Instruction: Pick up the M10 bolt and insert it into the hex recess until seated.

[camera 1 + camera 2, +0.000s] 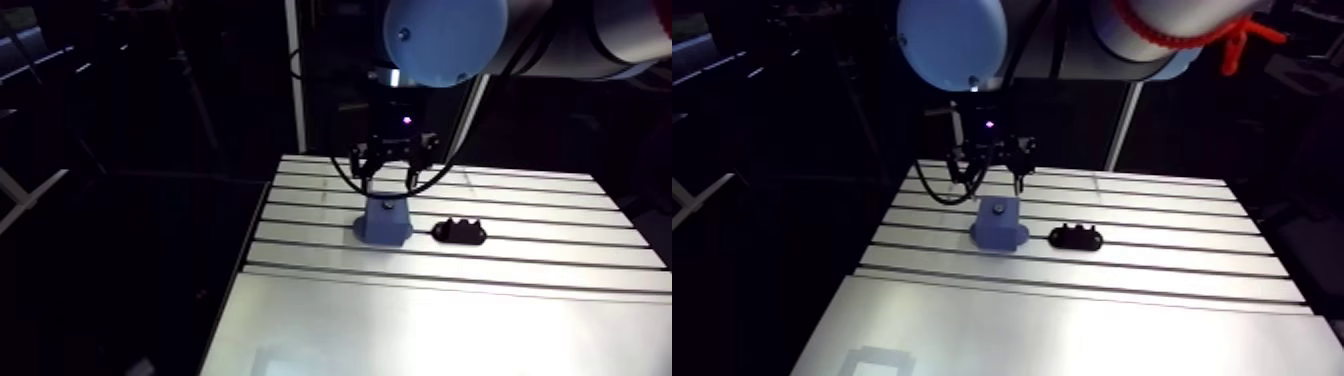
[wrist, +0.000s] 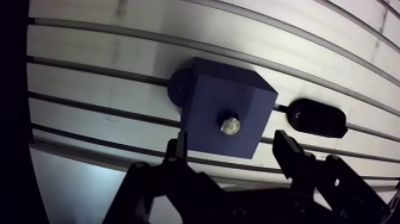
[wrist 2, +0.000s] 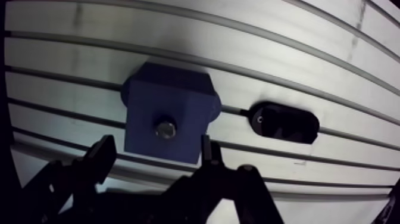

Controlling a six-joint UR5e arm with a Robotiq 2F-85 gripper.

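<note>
Atop the blue block [image 2: 221,98], the M10 bolt [image 2: 230,125] appears seated; your gripper [image 2: 231,144] hovers released and empty. Confirm seating, then retract straight up.

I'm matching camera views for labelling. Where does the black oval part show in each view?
Arm view: the black oval part lies on the table, beside the blue block and apart from it.
Wrist view: the black oval part lies beside the same block, not touching it.
Shared landmark: the blue block, with the bolt showing in its top face.
</note>
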